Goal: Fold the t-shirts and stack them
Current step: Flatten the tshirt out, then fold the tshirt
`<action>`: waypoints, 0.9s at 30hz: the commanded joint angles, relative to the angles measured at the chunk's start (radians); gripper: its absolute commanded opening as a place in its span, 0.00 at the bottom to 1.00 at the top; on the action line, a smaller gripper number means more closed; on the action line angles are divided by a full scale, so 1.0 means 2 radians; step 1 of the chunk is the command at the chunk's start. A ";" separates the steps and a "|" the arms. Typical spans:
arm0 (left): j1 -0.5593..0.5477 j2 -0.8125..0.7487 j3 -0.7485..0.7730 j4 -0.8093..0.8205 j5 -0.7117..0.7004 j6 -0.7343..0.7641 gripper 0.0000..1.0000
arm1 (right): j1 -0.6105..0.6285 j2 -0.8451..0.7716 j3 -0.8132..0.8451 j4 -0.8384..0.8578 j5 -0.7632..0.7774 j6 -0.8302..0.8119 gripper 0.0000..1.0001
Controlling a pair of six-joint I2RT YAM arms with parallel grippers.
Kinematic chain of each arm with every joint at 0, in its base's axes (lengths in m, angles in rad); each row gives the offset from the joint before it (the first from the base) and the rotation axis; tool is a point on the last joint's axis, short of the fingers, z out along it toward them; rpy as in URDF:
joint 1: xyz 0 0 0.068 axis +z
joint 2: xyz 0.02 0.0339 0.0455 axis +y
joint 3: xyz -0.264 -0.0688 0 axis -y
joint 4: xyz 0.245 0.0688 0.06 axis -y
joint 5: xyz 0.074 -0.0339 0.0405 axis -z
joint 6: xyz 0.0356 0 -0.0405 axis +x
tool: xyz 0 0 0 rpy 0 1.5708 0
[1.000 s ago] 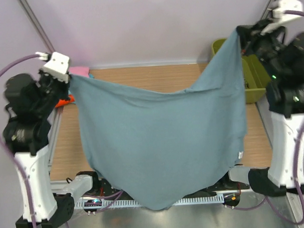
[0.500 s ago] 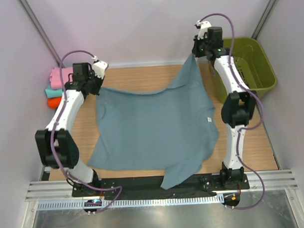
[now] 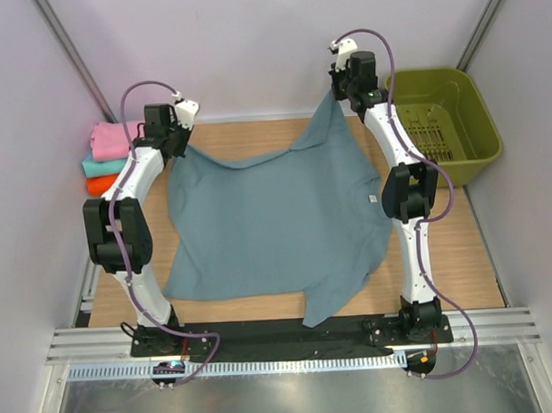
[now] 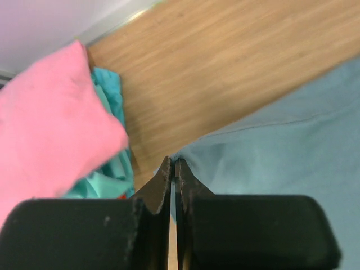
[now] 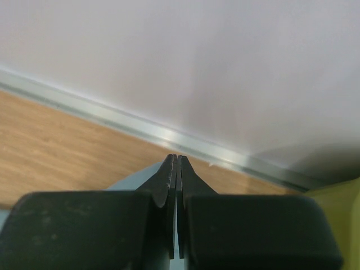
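Hem of the slate blue-grey t-shirt spills over the near edge of the tabletop, one corner lying on the dark rail between my two arm bases. Beyond it, the shirt's body lies spread across the middle of the wood, its small white label showing near the cloth's right edge. Farther back, the fabric rises off the wood toward both of my tools. My left tool, fingers pressed together, pinches the shirt's far-left corner low over the tabletop; its wrist camera shows a sliver of blue-grey cloth caught between the black fingers. My right tool, likewise clamped tight, pinches the far-right corner and holds it higher, so the cloth hangs in a peak close to the back wall. At the far left, near my left tool, a pink t-shirt tops a stack, with a teal t-shirt under it and an orange t-shirt at the bottom. At the far right stands the olive-green basket, just right of my right arm.
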 commanded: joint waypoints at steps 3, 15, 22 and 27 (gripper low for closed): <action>0.003 0.084 0.139 0.048 -0.041 -0.003 0.00 | -0.010 0.001 0.050 0.089 0.046 -0.018 0.01; 0.004 0.076 0.154 0.003 -0.078 -0.012 0.00 | -0.042 -0.037 -0.010 0.061 0.057 -0.030 0.01; 0.003 0.078 0.178 -0.016 -0.075 -0.006 0.00 | -0.051 -0.045 -0.015 0.049 0.055 -0.008 0.01; 0.003 0.075 0.191 -0.020 -0.076 -0.013 0.00 | -0.048 -0.055 -0.006 0.044 0.036 -0.008 0.01</action>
